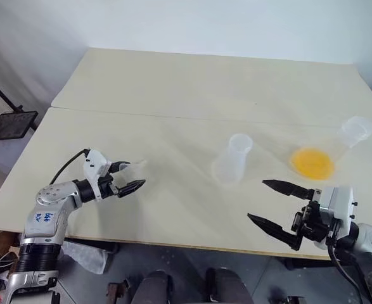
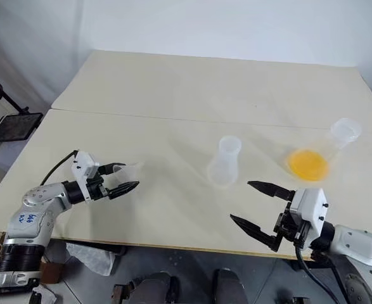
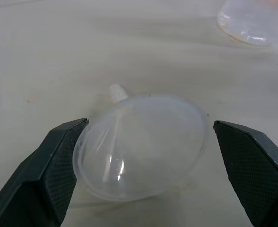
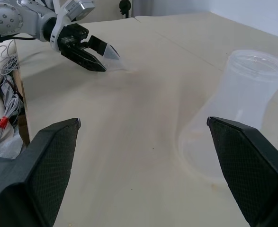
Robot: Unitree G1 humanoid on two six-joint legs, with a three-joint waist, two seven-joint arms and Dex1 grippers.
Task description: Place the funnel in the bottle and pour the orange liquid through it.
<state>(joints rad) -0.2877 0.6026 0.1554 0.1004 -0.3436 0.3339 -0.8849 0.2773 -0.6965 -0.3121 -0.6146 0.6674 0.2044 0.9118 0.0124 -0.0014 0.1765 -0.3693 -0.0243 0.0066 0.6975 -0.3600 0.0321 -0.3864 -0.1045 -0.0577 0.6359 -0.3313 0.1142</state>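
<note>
The left hand [image 3: 143,165] is hanging low over the bench [image 1: 173,95] with its two black fingers spread wide, and the funnel [image 3: 141,146] is lying on its side right between them, wide mouth facing the hand, thin stem pointing away. One finger [image 3: 53,165] is sitting right at the funnel's rim; whether it is touching cannot be told, and the other stands clear of it.

From the head, that funnel [image 1: 135,166] is showing as little more than a faint pale smudge just past the fingertips. The left wrist view is giving the shape properly, cone and stem both.

The right hand [image 1: 275,206] is hovering near the bench's front edge, fingers wide apart and gripping nothing. Through them the bottle [image 4: 238,109] is standing upright, frosted, and empty-looking. Head view is placing that bottle [image 1: 233,158] mid-bench, with the orange liquid [image 1: 312,163] off to its right inside a clearer flask [image 1: 347,136].
</note>
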